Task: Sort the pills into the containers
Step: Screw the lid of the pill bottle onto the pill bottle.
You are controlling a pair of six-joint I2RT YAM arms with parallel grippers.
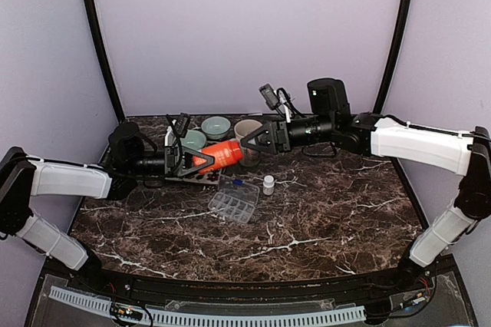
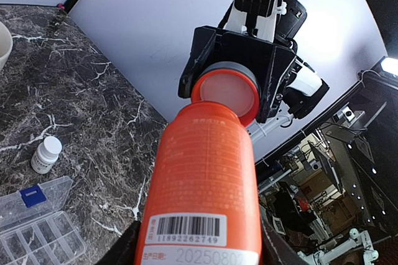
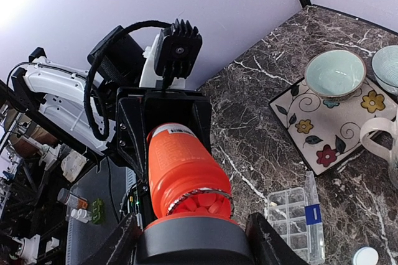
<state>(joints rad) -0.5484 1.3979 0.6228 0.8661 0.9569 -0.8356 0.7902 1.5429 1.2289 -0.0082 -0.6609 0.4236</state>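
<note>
Closest to us on the marble table (image 1: 322,219) lies the clear pill organizer (image 1: 234,204), its compartments showing no pills that we can make out. Just beyond it stands a small white bottle (image 1: 268,184), upright and capped.

Above these, held off the table and lying nearly level, is the orange bottle (image 1: 219,156). We see the left gripper (image 1: 186,162) partly closed, its fingers clamped on the bottle's base end. The right gripper (image 1: 249,141) meets it from the opposite side, also partly closed, gripping the grey cap (image 3: 189,243) at the bottle's mouth. From the right wrist, red pills (image 3: 200,203) show at the neck just behind the cap, so we judge the cap is at least partly loosened. We cannot tell whether it is fully free.

At the back sit a floral tray (image 3: 323,122), two bowls (image 1: 215,126) and a mug (image 1: 248,129).

We take the step in hand to be opening the bottle. Next the right arm should draw the cap straight away along the bottle's axis, while the left keeps the mouth from dipping so nothing spills.
</note>
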